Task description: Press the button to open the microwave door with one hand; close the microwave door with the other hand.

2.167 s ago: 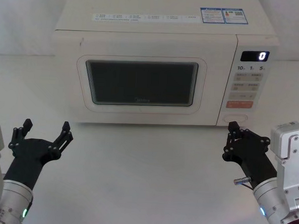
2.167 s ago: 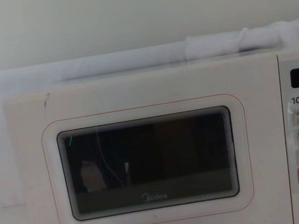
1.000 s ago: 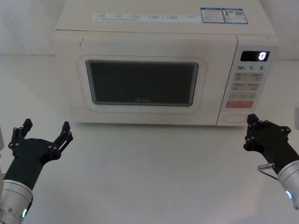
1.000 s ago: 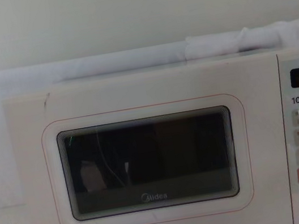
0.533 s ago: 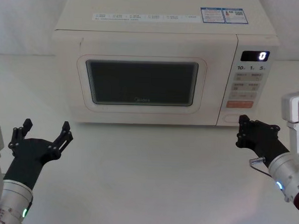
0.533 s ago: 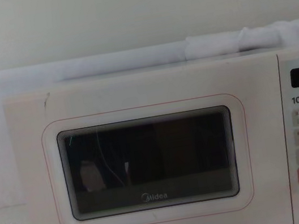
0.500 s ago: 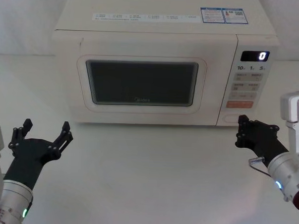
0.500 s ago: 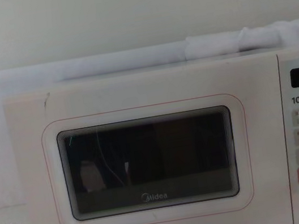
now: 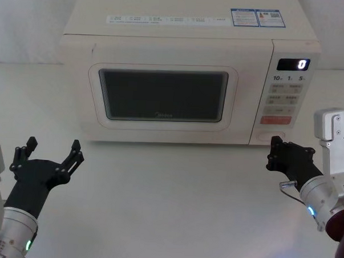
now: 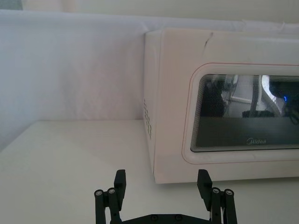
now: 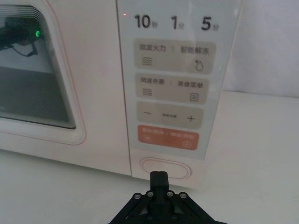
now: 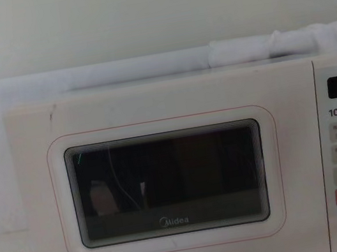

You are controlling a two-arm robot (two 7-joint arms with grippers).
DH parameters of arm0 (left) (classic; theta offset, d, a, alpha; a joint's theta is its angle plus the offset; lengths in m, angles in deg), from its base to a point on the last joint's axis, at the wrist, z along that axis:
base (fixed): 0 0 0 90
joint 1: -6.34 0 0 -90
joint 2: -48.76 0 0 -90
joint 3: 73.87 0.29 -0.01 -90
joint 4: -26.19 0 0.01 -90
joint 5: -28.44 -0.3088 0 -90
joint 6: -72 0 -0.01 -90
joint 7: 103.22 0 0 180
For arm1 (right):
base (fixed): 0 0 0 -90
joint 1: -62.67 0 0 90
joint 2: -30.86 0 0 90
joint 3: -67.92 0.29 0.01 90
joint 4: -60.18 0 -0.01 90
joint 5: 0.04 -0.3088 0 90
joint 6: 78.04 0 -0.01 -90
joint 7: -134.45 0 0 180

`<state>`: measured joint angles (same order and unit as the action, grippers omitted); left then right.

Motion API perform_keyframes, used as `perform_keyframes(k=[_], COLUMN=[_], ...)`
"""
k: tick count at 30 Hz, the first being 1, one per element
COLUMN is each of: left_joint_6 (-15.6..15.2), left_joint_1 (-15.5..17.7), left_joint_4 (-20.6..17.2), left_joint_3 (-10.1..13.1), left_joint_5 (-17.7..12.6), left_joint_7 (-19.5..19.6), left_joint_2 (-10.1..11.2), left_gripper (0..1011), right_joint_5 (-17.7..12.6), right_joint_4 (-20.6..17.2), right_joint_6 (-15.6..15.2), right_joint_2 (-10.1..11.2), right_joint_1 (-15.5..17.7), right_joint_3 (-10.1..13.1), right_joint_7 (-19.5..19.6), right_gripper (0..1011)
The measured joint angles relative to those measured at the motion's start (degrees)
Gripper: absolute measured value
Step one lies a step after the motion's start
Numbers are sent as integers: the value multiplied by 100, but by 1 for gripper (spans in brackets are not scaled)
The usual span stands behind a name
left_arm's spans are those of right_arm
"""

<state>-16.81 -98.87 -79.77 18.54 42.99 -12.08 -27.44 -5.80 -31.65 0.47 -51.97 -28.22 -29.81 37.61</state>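
Observation:
The microwave door [image 9: 162,97] is closed flat against the cream oven; its dark window and Midea logo also face me in the chest view [image 12: 165,184]. At the bottom of the control panel sits the wide pill-shaped button [image 9: 271,135] [image 11: 166,169]. My right gripper [image 9: 274,152] is shut, and its black tip [image 11: 159,179] points at the button's lower edge from close in front; I cannot tell if they touch. My left gripper [image 9: 51,151] [image 10: 161,186] hovers open over the table, in front of the oven's left corner and well short of the door [image 10: 243,116].
The microwave fills the back of the white table [image 9: 169,197], with a white wall behind it. Above the button are an orange-pink key [image 11: 167,137] and several pale labelled keys. The display [image 9: 293,64] reads 0. Open tabletop lies between the two arms.
The right gripper shifted a little to the right, then came back left to the button. The door has stayed closed and the left arm has not moved.

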Motion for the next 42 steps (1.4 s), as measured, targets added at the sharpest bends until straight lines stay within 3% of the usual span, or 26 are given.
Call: perform_keyframes(k=[16, 42], left_joint_6=[0, 0], left_joint_1=[0, 0], left_joint_4=[0, 0], left_joint_3=[0, 0], left_joint_5=[0, 0], left_joint_7=[0, 0], left_joint_2=[0, 0], left_gripper=[1001, 1001], right_joint_5=[-133, -201], right_joint_4=[284, 482], right_joint_6=[212, 98], right_joint_2=[-203, -306], right_joint_1=[-57, -283], right_joint_3=[141, 76], right_joint_7=[65, 104], right_gripper=[0, 0])
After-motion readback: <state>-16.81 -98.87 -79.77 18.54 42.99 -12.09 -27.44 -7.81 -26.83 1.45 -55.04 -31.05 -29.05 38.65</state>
